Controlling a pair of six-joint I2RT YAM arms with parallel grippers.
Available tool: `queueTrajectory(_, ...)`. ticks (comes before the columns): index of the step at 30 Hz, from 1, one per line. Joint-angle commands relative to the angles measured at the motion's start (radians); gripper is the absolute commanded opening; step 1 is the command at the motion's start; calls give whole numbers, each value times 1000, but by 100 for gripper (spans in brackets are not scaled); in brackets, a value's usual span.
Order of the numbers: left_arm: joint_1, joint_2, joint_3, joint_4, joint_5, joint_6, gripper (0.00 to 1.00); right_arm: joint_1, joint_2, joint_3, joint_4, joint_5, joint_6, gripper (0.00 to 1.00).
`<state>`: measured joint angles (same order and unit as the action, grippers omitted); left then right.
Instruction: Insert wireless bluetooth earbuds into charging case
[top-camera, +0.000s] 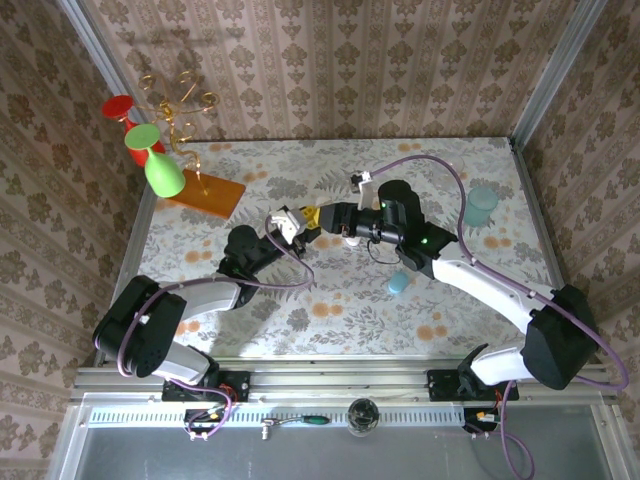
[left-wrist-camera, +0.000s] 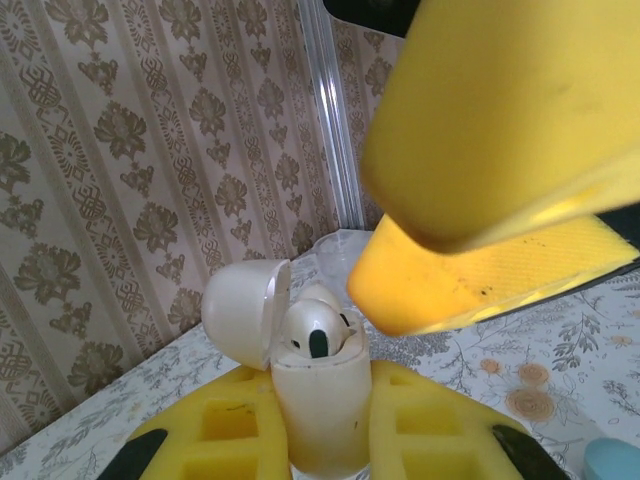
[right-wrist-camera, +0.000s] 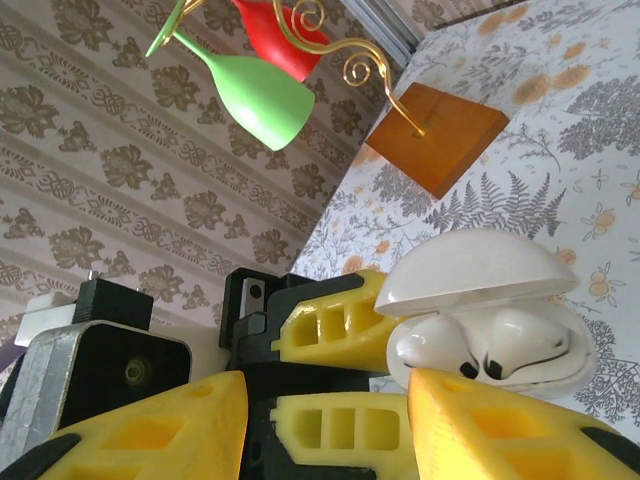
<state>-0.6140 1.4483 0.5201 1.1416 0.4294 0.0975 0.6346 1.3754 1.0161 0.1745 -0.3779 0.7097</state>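
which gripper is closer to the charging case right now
Left. The left gripper is clamped on the charging case, holding it upright with its lid open. The right gripper is close beside its open top, jaws apart, not gripping it.

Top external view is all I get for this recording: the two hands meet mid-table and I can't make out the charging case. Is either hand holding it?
Observer: Yes. The left wrist view shows the left hand shut on the charging case.
Operator: Is its lid open or closed?
Observer: Open. The lid is swung back to one side of the case.
Operator: Are any earbuds inside yet?
Observer: The right wrist view shows two earbuds sitting in the case under the raised lid.
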Motion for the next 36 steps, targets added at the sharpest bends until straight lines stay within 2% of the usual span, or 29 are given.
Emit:
queueTrajectory(1,-1,-15,32,3,14,-22,6,11,10,40,-10,-27,-15,48)
queueTrajectory(5,0,-16,27,8,8,-19,6,12,8,36,-14,-6,-18,48)
queueTrajectory(10,21,-5,-10,55,12,19,6,10,-57,15,-47,102,-52,48)
queueTrajectory(12,22,-6,-35,76,10,86,6,10,-68,45,-129,175,-82,48)
queueTrajectory(15,20,-15,-57,69,8,187,6,10,-24,157,-342,299,-158,51)
queueTrajectory(18,21,-27,-59,23,14,255,6,10,55,231,-417,354,-216,56)
queueTrajectory(25,10,-54,-48,-19,9,308,6,9,220,422,-594,322,-266,63)
queueTrajectory(31,7,-62,-52,-20,-13,296,6,5,257,444,-688,238,-300,63)
queueTrajectory(36,18,-82,-33,-80,-35,203,7,5,213,377,-683,206,-299,63)
